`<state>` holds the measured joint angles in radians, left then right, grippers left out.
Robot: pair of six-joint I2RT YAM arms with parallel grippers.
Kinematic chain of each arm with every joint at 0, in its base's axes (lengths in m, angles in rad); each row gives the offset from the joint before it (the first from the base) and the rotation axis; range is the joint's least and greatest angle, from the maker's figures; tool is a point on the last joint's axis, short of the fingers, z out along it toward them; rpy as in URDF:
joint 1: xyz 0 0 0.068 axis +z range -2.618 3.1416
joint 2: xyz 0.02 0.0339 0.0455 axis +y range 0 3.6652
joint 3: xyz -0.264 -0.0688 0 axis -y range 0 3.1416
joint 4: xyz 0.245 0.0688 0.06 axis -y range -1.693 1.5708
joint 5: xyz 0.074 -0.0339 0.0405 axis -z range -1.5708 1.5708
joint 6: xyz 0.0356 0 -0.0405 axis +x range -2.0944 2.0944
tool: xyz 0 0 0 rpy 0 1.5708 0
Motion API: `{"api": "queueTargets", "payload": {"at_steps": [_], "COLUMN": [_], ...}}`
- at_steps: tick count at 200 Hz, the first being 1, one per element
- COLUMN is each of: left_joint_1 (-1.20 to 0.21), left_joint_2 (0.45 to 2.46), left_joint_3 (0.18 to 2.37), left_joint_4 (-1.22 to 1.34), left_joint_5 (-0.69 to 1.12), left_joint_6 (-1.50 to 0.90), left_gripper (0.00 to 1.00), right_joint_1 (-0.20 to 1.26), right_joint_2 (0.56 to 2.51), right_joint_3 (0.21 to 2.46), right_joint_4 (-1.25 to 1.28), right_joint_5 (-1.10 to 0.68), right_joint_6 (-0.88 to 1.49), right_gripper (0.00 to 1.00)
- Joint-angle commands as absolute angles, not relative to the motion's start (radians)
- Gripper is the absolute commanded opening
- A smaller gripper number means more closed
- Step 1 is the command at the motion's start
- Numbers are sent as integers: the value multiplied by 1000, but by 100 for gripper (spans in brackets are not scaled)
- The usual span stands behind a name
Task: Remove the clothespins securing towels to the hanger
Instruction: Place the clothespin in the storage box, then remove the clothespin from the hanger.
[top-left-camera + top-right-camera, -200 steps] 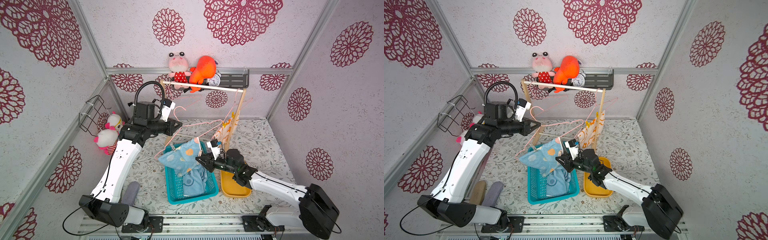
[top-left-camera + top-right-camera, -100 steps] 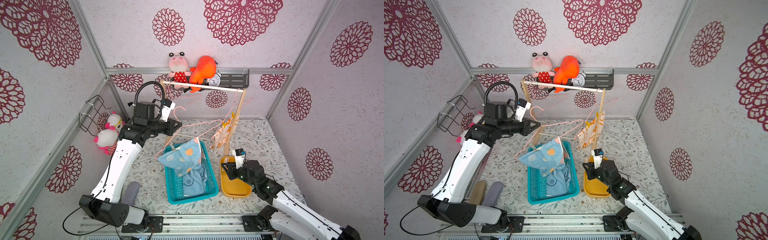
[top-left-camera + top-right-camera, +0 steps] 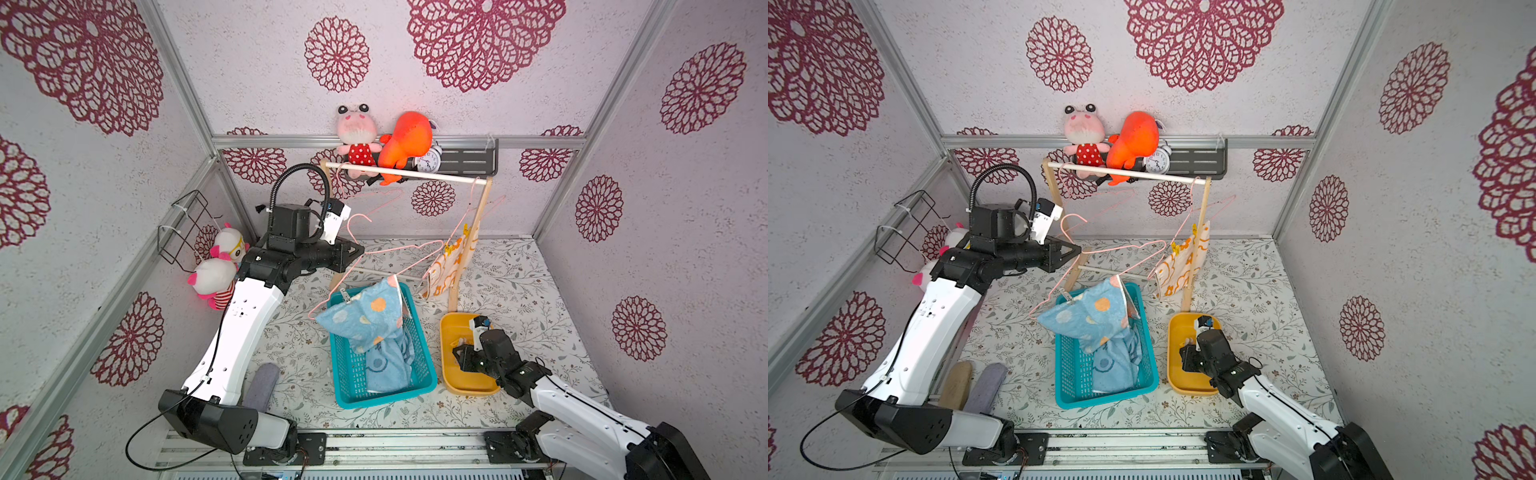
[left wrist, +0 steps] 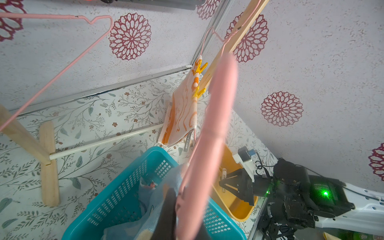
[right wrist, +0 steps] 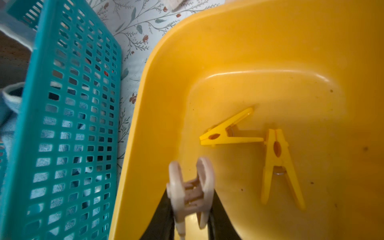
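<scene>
Now my right gripper (image 5: 191, 207) is hanging over the yellow tray (image 5: 166, 104), having swung away from the hanger (image 3: 395, 249) a moment ago. Its jaws are sitting narrow around a beige clothespin (image 5: 190, 187) and starting to ease apart; I am judging the pin still caught between them. Two yellow clothespins (image 5: 228, 133) are already lying in the tray. My left gripper (image 3: 355, 251) is staying clamped tight on the hanger, holding the blue towel (image 3: 365, 316) over the teal basket (image 3: 428, 374). That towel is now hanging by one pale pin (image 3: 344, 296), so one corner is freed; the white towel (image 3: 451, 259) is still waiting.
</scene>
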<state>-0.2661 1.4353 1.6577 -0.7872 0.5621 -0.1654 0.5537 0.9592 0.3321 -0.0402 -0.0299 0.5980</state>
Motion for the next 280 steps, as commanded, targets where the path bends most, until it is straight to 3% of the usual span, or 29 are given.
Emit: {"api": "queueTargets", "payload": {"at_steps": [1, 60, 107, 161, 219, 280], "left_joint_1": [-269, -273, -275, -291, -332, -360], "left_joint_2": [1438, 1439, 1439, 1459, 1492, 1511], "left_joint_3": [1656, 1656, 1657, 1670, 1689, 1707], "left_joint_4": [-775, -777, -779, -799, -825, -866], "left_joint_5": [560, 560, 558, 608, 667, 743], "left_joint_6": [-153, -152, -150, -139, -125, -94], "left_gripper": [0, 0, 0, 0, 0, 0], "right_joint_1": [542, 537, 538, 560, 748, 859], "right_joint_2": [967, 976, 879, 739, 947, 1208], "right_joint_3": [333, 349, 426, 491, 716, 997], "right_joint_4": [-1, -30, -112, -5, 102, -37], "right_joint_5": [1, 23, 34, -145, -251, -354], "right_joint_6": [623, 608, 492, 318, 126, -151], "right_gripper": [34, 54, 54, 52, 52, 53]}}
